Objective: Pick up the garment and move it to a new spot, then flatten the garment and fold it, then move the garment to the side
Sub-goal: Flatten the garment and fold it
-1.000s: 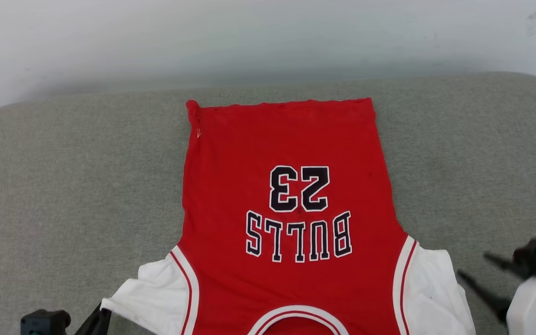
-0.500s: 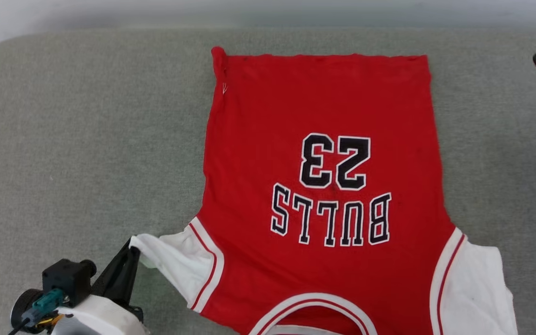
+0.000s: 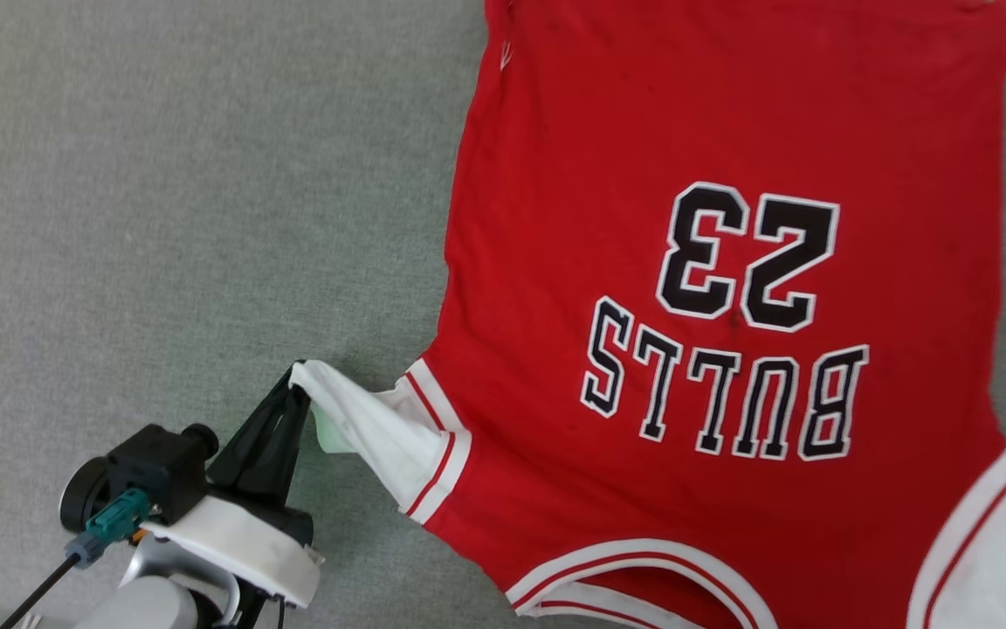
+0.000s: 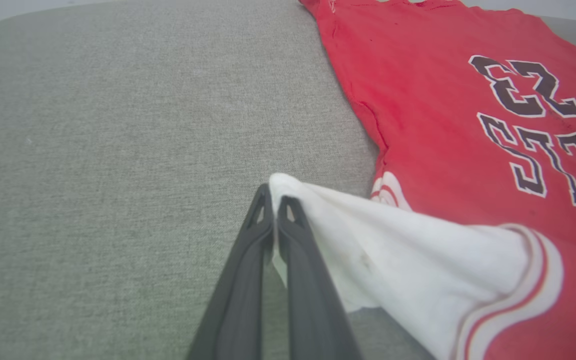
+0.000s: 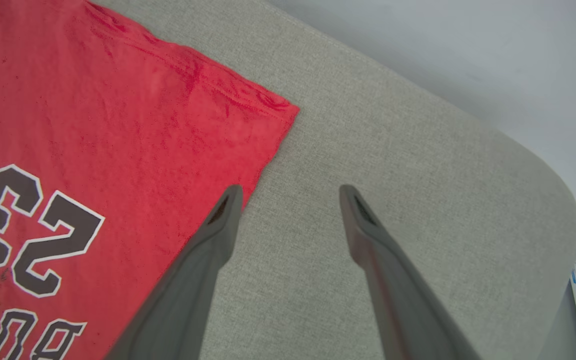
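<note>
A grey cushion (image 3: 162, 218) carries the garment (image 3: 608, 175), spread flat with its print (image 3: 747, 253) up, reading "BULLS 23" upside down in the head view. That view cuts off its hem and far sleeve. The left gripper (image 3: 298, 384) pinches the white left sleeve (image 3: 363, 419) by its tip, raised off the cushion. The right gripper (image 5: 290, 192) hangs spread beside the garment's hem corner.

Head view steeply downward; wrist views low, oblique; the garment (image 3: 599, 175) common to all.

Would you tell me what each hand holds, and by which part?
The left hand pinches the garment by its white sleeve edge; the right hand is open, empty.
</note>
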`<state>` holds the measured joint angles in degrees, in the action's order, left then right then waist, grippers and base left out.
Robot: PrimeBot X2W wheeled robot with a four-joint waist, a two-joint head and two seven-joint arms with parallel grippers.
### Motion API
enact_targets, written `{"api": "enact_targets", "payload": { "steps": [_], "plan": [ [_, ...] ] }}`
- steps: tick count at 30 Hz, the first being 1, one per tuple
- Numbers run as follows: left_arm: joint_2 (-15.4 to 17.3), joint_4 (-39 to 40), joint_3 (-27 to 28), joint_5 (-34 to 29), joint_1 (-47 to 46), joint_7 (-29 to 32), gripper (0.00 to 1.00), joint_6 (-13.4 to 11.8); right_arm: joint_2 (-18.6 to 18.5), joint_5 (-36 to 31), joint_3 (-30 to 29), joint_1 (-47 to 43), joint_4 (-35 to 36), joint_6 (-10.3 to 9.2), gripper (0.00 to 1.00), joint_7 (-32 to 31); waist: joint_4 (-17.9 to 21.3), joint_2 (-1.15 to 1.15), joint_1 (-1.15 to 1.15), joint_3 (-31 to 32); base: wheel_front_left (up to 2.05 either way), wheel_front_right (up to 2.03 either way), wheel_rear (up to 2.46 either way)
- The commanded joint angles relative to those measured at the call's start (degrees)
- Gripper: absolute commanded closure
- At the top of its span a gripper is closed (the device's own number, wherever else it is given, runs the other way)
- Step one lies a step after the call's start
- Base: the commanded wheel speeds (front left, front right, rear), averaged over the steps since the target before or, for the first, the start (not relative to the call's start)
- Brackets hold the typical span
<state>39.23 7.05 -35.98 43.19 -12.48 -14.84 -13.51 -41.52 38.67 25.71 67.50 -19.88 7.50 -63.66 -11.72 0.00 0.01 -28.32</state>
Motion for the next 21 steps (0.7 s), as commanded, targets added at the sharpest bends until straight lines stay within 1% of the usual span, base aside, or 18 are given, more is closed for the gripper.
{"api": "enact_targets", "payload": {
  "steps": [1, 4, 6, 10, 14, 17, 20, 21],
  "plan": [
    [-0.4, 0.2, 0.1, -0.6, -1.3, -0.3, 1.00, 0.3, 0.3, -0.6, 0.5, 1.2, -1.3, -0.03, 0.00, -2.1, -2.2, 0.00, -0.01, -2.9, 0.00, 0.00, 0.00],
    [-1.3, 0.5, 0.0, -1.4, -2.5, -0.3, 1.00, 0.8, 1.9, -2.4, -1.0, 5.2, -4.8, -0.02, 0.00, -6.0, -3.5, 0.00, -0.01, -5.2, 0.00, 0.00, 0.00],
    [-1.8, 0.6, -0.2, -1.7, -3.3, -0.3, 1.00, 1.2, 2.9, -5.3, -2.0, 6.7, -7.4, -0.02, 0.00, -7.8, -4.2, 0.00, -0.01, -6.6, 0.00, 0.00, 0.00],
    [-2.9, 0.3, -0.4, -2.5, -4.7, -0.4, 1.00, 1.7, 5.5, -9.1, -4.4, 7.8, -11.0, -0.02, 0.00, -9.1, -5.6, 0.00, -0.01, -8.8, 0.00, 0.00, 0.00],
    [-3.6, -0.1, -0.2, -3.3, -5.5, -0.4, 1.00, 1.8, 7.4, -10.8, -5.6, 4.4, -13.4, -0.02, 0.00, -9.4, -6.3, 0.00, -0.01, -9.9, 0.00, 0.00, 0.00],
    [-4.1, -0.3, -0.1, -3.9, -5.6, -0.3, 1.00, 2.1, 7.7, -10.9, -5.1, 0.2, -14.2, -0.02, 0.00, -9.5, -6.3, 0.00, -0.01, -10.0, 0.00, 0.00, 0.00],
    [-4.2, -0.4, 0.0, -4.5, -5.7, -0.3, 1.00, 2.2, 7.8, -10.5, -5.3, -1.7, -13.8, -0.02, 0.00, -9.3, -6.2, 0.00, -0.01, -9.7, 0.00, 0.00, 0.00],
    [-4.3, -0.4, 0.2, -4.6, -5.7, -0.3, 1.00, 2.1, 7.6, -10.6, -5.1, -1.8, -13.3, -0.02, 0.62, -9.1, -6.0, 0.00, -0.01, -9.5, 0.00, 0.00, 0.00]
  ]
}}
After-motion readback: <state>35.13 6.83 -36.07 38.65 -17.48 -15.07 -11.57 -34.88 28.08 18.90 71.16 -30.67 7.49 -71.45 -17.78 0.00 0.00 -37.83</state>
